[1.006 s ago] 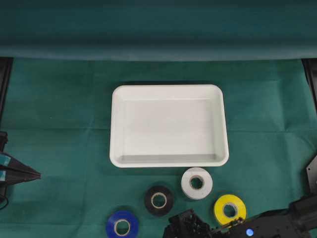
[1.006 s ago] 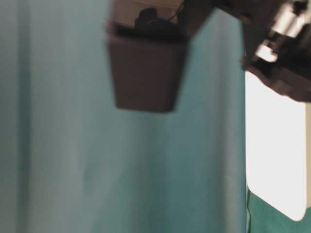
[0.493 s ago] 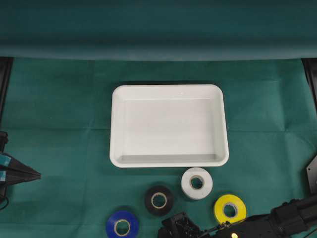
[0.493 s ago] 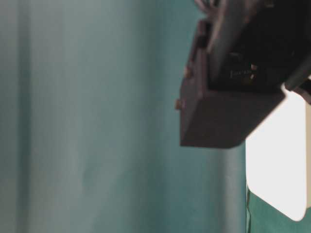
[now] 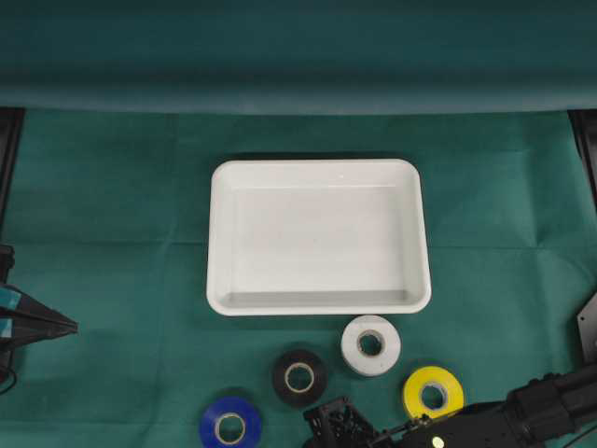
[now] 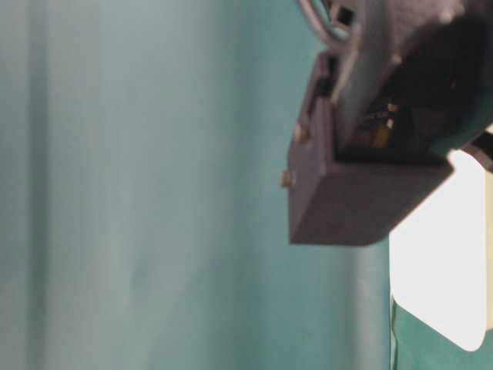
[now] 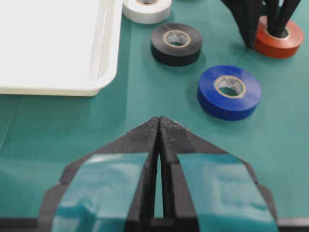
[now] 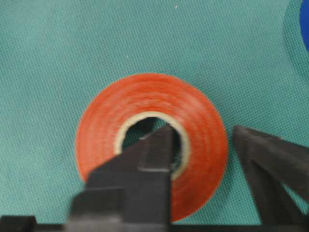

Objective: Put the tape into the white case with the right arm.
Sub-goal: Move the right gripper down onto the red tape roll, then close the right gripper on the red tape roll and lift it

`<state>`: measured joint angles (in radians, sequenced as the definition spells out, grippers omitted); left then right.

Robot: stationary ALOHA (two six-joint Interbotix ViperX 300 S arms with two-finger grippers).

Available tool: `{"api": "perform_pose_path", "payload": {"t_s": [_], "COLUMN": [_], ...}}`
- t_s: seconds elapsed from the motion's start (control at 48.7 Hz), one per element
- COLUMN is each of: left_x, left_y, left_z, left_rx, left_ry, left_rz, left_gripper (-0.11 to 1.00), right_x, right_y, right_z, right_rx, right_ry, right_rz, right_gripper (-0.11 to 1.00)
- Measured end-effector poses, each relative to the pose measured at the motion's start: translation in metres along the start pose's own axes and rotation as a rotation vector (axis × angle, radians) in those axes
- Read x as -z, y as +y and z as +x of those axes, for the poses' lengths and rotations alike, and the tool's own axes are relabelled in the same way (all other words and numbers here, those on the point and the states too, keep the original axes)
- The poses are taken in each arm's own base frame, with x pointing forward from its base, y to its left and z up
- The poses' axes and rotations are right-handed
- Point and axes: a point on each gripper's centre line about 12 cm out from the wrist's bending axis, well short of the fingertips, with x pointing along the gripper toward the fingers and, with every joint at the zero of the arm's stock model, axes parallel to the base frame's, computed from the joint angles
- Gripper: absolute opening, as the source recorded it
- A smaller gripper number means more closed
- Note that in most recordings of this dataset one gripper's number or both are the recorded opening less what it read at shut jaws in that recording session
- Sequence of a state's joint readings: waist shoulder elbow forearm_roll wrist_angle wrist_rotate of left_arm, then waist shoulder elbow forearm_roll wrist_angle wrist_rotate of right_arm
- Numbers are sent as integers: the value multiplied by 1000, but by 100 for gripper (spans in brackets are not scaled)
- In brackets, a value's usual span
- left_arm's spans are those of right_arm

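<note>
So the right arm's all-black two-pronged gripper (image 8: 203, 140) is down over a flat orange roll of tape (image 8: 151, 145), one prong poked into the cardboard core and the other outside the rim. That's a grip across the roll's wall, though the wrist view is soft enough that I can't swear both prongs are actually pressing on it. That roll sits on the green cloth (image 5: 112, 280) at the near edge, well short of the shallow glossy white plastic case (image 5: 318, 165), which has nothing in it.

To do this bit well, I'd confirm the pinch is firm before lifting, go straight up so the roll doesn't swing or clip the blue roll (image 7: 229, 92) next to it, and clear the case's raised rim before releasing.

The left teal-banded gripper (image 7: 159, 124) is parked off to the side, prongs pressed together, holding nothing.
</note>
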<state>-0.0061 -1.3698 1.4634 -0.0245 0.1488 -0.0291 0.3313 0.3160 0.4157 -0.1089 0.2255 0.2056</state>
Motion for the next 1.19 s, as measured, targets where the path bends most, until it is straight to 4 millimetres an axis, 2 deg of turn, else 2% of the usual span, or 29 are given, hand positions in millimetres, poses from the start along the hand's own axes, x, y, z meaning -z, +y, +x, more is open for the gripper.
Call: {"api": "perform_pose_path", "payload": {"t_s": [0.082,0.431,0.534,0.698,0.822,1.191], "left_x": [-1,0,0,-1,0,0], "left_y": [1,1,1,1,1,1], "left_z": [0,0,0,0,0,0], "left_rx": [-6,-10,-10,-10,-10,-10], "left_ry": [-2,-1,-1,-2,-1,-1], "left_rz": [-1,-3,-3,-3,-3,-3], "left_gripper": [0,0,0,0,0,0], "right_x": [1,0,-5,-23,-32,-35], "right_y": [-1,-1,-1,-1,-1,-4], "right_z": [0,-2,-12,-41,-56,-60], "right_rx": [3,6,11,21,29,40], "right_ry": [9,16,22,20,37,61], "right_rz": [0,0,-2,3,5,13], "right_gripper": [2,2,2,2,2,2]}}
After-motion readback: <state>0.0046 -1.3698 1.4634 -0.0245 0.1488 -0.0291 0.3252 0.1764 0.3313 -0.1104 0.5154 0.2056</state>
